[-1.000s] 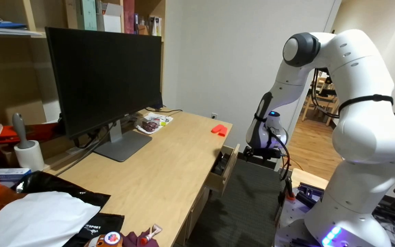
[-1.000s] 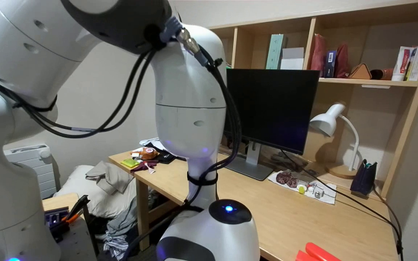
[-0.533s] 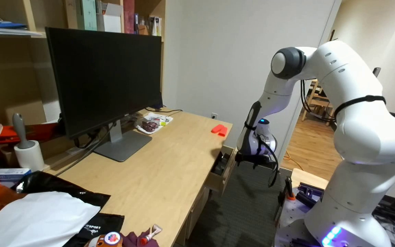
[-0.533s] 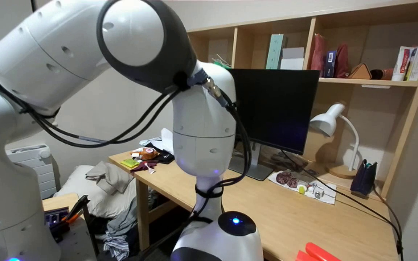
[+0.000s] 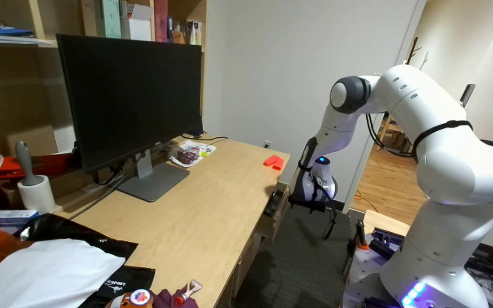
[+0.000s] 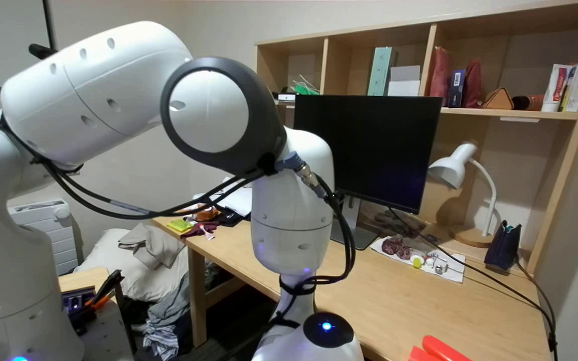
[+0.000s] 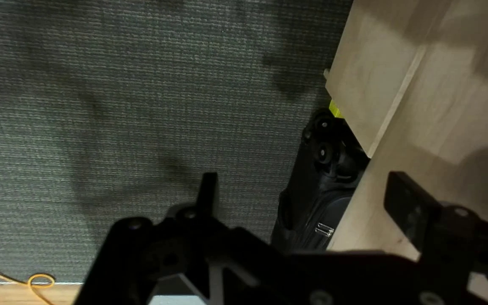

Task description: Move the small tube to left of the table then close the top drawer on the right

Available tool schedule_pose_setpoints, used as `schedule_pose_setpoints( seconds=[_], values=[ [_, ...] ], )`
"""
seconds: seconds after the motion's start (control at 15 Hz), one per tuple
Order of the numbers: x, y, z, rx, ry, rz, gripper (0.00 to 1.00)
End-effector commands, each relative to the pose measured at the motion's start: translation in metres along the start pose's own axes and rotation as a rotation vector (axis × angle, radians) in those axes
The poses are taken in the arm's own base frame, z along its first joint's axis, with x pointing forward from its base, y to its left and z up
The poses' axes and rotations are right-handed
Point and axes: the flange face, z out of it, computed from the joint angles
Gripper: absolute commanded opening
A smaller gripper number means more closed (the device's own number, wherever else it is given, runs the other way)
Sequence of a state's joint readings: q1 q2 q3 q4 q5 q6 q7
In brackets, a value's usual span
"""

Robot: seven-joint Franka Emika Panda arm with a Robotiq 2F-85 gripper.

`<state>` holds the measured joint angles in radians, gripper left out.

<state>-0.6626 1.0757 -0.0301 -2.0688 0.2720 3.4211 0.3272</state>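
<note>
Near the pulled-out top drawer (image 5: 280, 217), I have the gripper (image 7: 303, 190) spread, grasping nothing; caution: off-centre pushing may skew the top drawer and jam it.

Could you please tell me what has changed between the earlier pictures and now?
The robot arm has come lower and nearer the table, and the top drawer has slid partly inward, though not shut. No grasp or release can be seen; the pincer stands open now. The small tube, monitor and red pieces stayed in place.
</note>
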Motion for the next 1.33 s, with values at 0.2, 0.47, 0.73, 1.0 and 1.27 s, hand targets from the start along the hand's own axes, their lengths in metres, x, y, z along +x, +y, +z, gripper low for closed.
schedule_pose_setpoints(
  seconds=[0.2,0.47,0.73,1.0,1.27],
  values=[
    [0.008,-0.027,-0.005,0.069,0.064,0.093,1.00],
    [0.036,-0.055,-0.011,0.124,0.091,0.112,1.00],
    [0.036,-0.065,-0.015,0.178,0.122,0.109,1.00],
    [0.042,-0.074,-0.012,0.180,0.092,0.103,1.00],
    [0.066,-0.090,-0.012,0.219,0.140,0.088,1.00]
  ],
)
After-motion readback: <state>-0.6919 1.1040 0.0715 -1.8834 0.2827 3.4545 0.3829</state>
